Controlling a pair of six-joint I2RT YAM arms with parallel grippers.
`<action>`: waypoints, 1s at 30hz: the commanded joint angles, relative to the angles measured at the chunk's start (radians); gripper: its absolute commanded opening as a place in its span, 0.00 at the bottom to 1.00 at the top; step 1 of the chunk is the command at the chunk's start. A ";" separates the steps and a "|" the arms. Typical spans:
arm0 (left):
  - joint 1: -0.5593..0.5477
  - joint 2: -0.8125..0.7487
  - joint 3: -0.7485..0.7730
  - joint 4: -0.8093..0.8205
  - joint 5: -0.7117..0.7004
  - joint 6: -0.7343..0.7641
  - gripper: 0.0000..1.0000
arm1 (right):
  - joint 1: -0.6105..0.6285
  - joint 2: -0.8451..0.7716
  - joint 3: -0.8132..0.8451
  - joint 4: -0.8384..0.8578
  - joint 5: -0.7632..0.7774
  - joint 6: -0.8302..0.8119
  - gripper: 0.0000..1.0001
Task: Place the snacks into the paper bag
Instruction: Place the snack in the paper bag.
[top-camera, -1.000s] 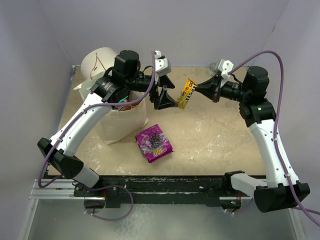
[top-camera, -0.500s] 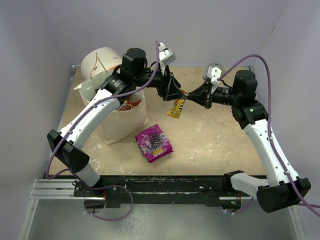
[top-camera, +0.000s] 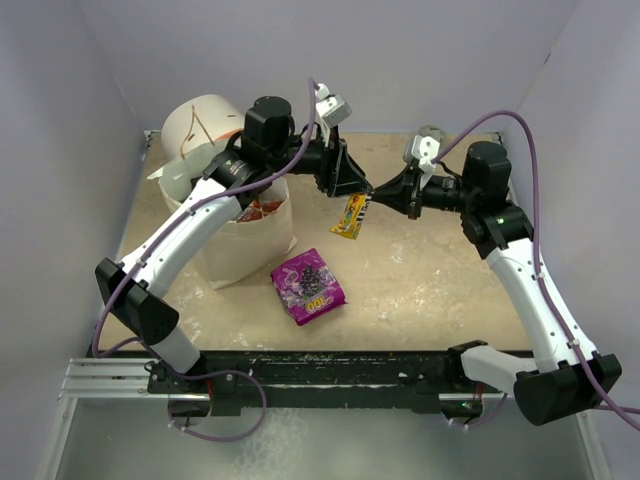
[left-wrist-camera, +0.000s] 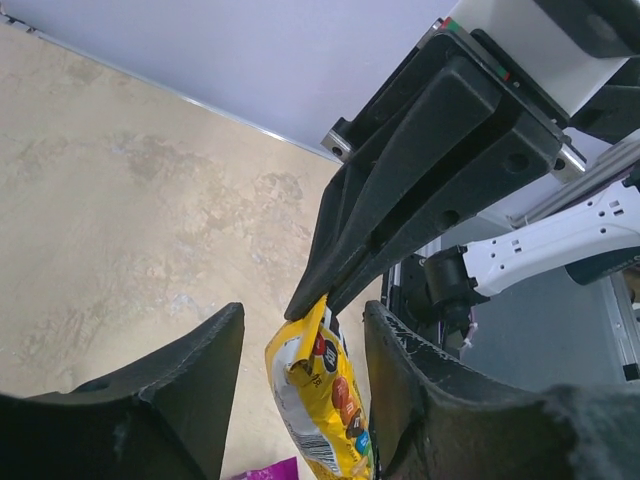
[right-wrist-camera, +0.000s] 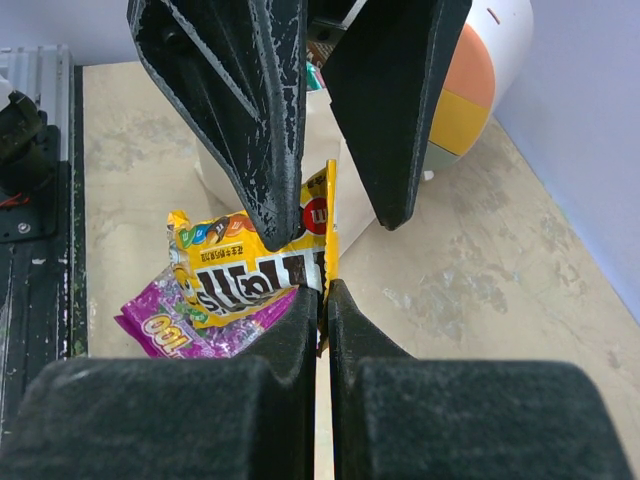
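1. Top view.
   - The right gripper (top-camera: 382, 192) is clamped on the top of the yellow candy bag (top-camera: 352, 214), which hangs above the middle of the table (top-camera: 440, 270).
   - The left gripper (top-camera: 358, 186), fingers apart, meets it from 9 o'clock.
   - The paper bag (top-camera: 245, 240) stands open at 9 o'clock of the candy bag, with red packets showing inside.
   - The cylinder (top-camera: 200, 122) is behind the paper bag at 11 o'clock.
   - The purple packet (top-camera: 308, 286) lies flat at 7 o'clock of the candy bag.
2. Left wrist.
   - Its own fingers are spread, one on each side of the candy bag (left-wrist-camera: 320, 400), with a small gap on both sides.
   - The right gripper (left-wrist-camera: 308, 305) comes in from 1 o'clock, tips pinched on the bag's upper edge.
3. Right wrist.
   - Its own fingers are closed on the candy bag's (right-wrist-camera: 245, 265) edge.
   - The left gripper's fingers come down from 12 o'clock, apart, straddling that edge.
   - The purple packet (right-wrist-camera: 190, 325) is at 8 o'clock and the cylinder (right-wrist-camera: 480, 70) at 1 o'clock.
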 joint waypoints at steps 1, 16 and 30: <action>-0.005 -0.027 -0.015 0.042 0.004 -0.018 0.56 | 0.004 -0.020 0.004 0.052 0.005 -0.009 0.00; -0.004 -0.039 -0.045 0.071 0.021 -0.012 0.22 | 0.004 -0.028 -0.008 0.057 0.011 -0.013 0.00; -0.001 -0.146 -0.078 0.061 0.010 0.156 0.00 | -0.012 -0.093 -0.070 0.025 0.044 -0.057 0.53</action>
